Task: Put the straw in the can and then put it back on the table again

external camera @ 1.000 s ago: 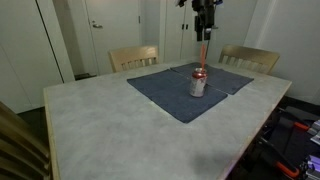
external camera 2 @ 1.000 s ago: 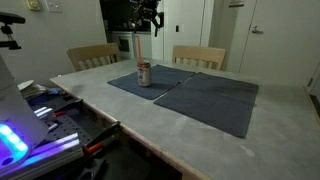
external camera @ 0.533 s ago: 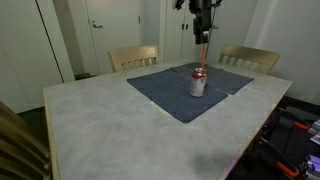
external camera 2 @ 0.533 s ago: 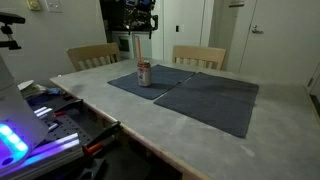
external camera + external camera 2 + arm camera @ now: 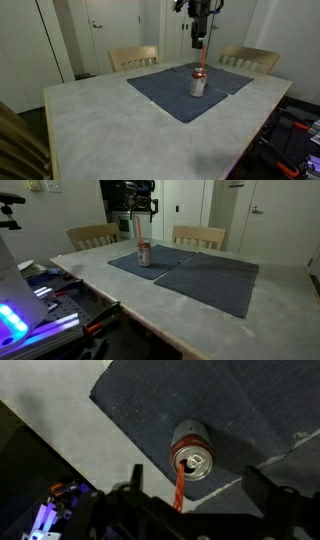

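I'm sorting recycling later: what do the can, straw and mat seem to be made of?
Can: probably aluminium, shiny silver top with a pull-tab opening. Straw: likely plastic, smooth and red with lighter diagonal stripes, though paper can't be excluded. Mat: seemingly cloth, matte dark blue-grey, lying flat.

In an exterior view the camera stands well back and somewhat above the tabletop (image 5: 100, 125), looking diagonally across it toward 2 chairs (image 5: 133, 57) and the white doors (image 5: 100, 25) on the far wall. In an exterior view set lower, the camera looks past cluttered equipment (image 5: 40, 300) and over the tabletop's long edge toward those chairs. Both exterior views share the can (image 5: 198, 84), the dark mat (image 5: 175, 100), the straw (image 5: 201, 55) and the gripper (image 5: 201, 42) near the top edge. The wrist view looks straight down from close above, with the can near centre, the mat's corner, bare tabletop, and the fingers (image 5: 265, 490) along its bottom edge.
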`<state>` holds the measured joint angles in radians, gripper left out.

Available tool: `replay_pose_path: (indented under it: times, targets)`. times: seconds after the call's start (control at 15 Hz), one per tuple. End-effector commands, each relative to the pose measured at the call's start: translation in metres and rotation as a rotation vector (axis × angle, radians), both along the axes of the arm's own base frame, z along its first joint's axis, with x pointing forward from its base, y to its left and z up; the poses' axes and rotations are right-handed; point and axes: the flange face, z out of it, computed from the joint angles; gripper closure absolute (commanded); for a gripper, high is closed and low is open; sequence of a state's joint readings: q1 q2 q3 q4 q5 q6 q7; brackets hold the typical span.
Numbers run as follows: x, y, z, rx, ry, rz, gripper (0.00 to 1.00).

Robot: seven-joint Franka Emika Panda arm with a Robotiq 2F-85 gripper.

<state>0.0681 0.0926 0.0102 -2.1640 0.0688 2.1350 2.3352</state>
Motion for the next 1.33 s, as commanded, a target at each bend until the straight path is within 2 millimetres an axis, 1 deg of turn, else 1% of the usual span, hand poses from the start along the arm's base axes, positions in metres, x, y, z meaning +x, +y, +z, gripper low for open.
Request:
replay_pose_path:
  times: [0.0, 0.27, 0.67, 1.27]
  targets:
    - [-0.006, -0.018, -0.001, 0.017, -0.075, 0.014, 0.00]
    - [-0.009, -0.025, -0.003, 0.009, -0.074, 0.016, 0.00]
    - [-0.012, -0.031, -0.005, 0.003, -0.048, 0.011, 0.00]
    - [-0.023, -0.037, -0.011, 0.017, -0.011, -0.007, 0.00]
